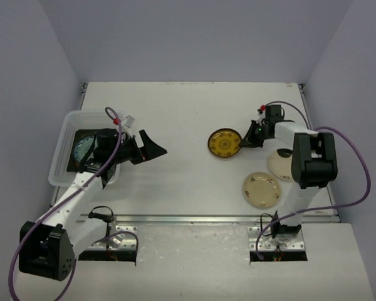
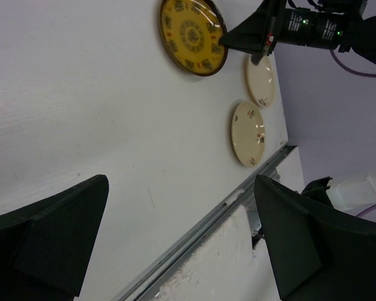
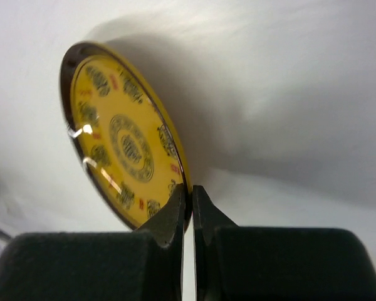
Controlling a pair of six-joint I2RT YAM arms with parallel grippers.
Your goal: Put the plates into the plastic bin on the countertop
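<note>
A brown-yellow patterned plate (image 1: 224,143) is right of the middle of the countertop (image 1: 182,113). My right gripper (image 1: 243,140) is shut on its right rim, and in the right wrist view (image 3: 189,195) the plate (image 3: 122,160) stands tilted between the fingers. Two cream plates (image 1: 261,189) (image 1: 281,164) lie at the right; my right arm partly hides the farther one. The plastic bin (image 1: 66,135) stands at the left with a teal plate (image 1: 83,149) in it, mostly hidden by my left arm. My left gripper (image 1: 151,149) is open and empty just right of the bin (image 2: 180,185).
A metal rail (image 1: 207,219) runs along the countertop's near edge. Grey walls close in the back and both sides. The left wrist view shows the patterned plate (image 2: 193,36), both cream plates (image 2: 248,133) (image 2: 261,80) and the rail (image 2: 200,235).
</note>
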